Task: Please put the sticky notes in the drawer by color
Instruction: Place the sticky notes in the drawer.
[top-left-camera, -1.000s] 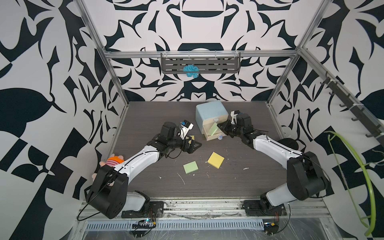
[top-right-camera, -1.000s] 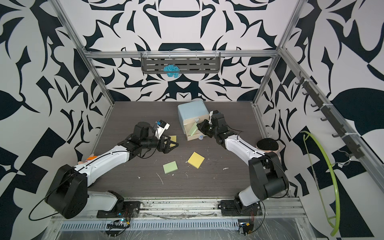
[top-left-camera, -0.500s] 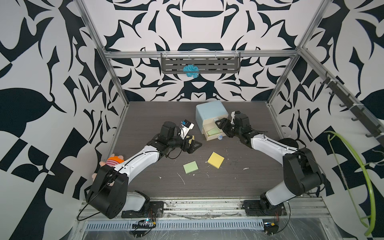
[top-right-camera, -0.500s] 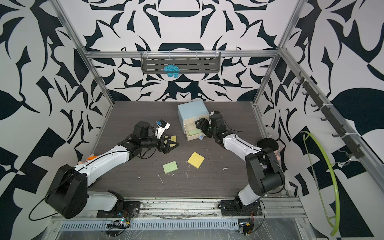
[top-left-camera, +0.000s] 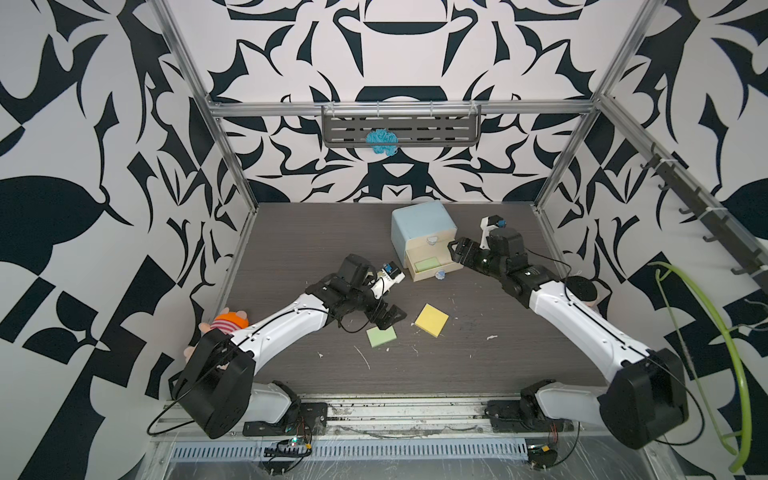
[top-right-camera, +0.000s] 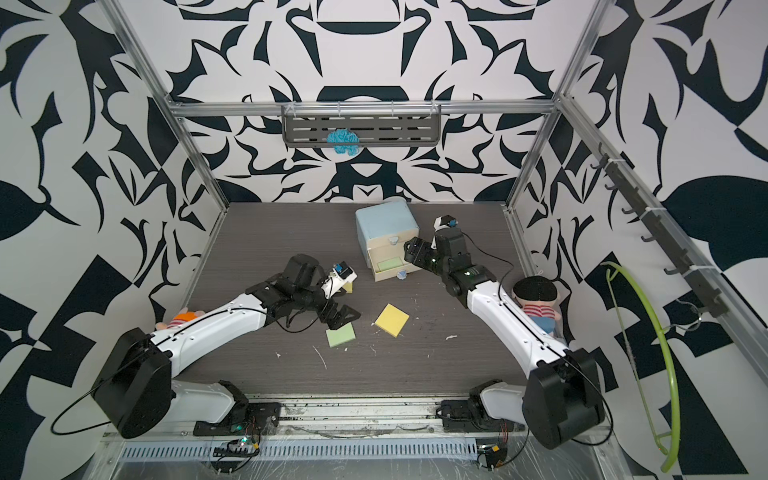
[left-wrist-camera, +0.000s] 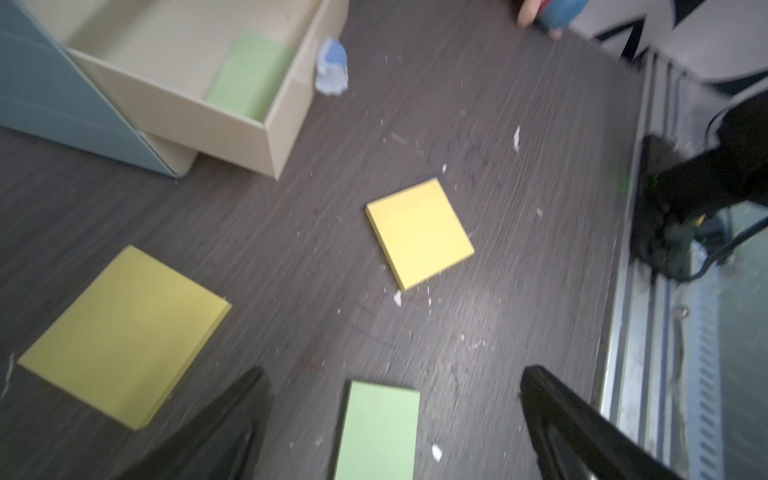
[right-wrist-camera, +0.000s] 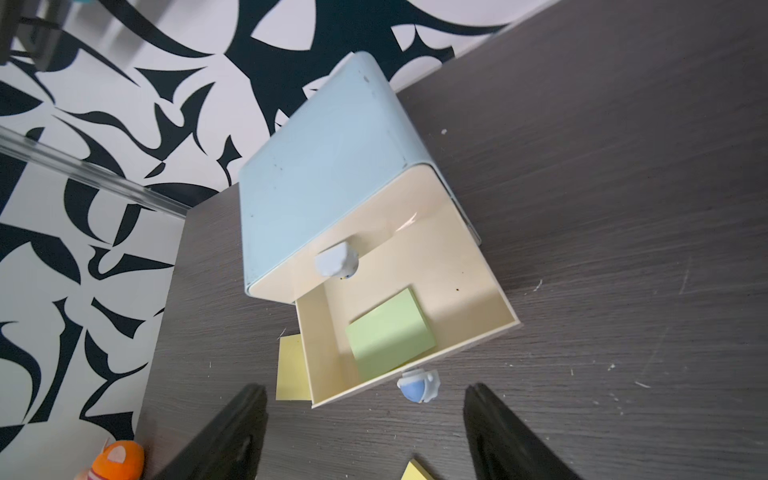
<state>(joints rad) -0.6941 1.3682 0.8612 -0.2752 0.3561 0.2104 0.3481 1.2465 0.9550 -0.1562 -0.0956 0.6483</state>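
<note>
Two sets of black jaws stand wide apart, each holding nothing. The right gripper (top-left-camera: 455, 249) hovers at the right front corner of the pulled-out cream bottom drawer (right-wrist-camera: 457, 291). In its wrist view the fingers (right-wrist-camera: 232, 432) spread to either side of the drawer's round bluish-white knob (right-wrist-camera: 417, 384). The arm behind it runs low and nearly straight from its base at the table's front right. The left gripper (left-wrist-camera: 392, 370) points down at the light green square pad on the table (left-wrist-camera: 378, 432), one finger to each side of the pad's far edge. Its wrist is bent downward and the white forearm slants in from the front left base.

A second light green pad (right-wrist-camera: 390, 332) lies on the drawer floor, up against the front wall. The drawer belongs to the small pale blue chest (top-left-camera: 422, 226), which stands near the back edge of the dark wood-grain table (top-left-camera: 457, 374). One yellow square pad (left-wrist-camera: 419, 232) lies in the open middle, near the green pad on the table but apart from it. Another yellow pad (left-wrist-camera: 124, 332) sits just beside the drawer's left wall. Bare table spreads toward the front and the right.

A second ago the right jaws were shut on the green pad, tilted at the drawer's mouth. They have since let go and drawn back to the right. The left gripper has come closer to its green pad. The pads on the table have not shifted.
</note>
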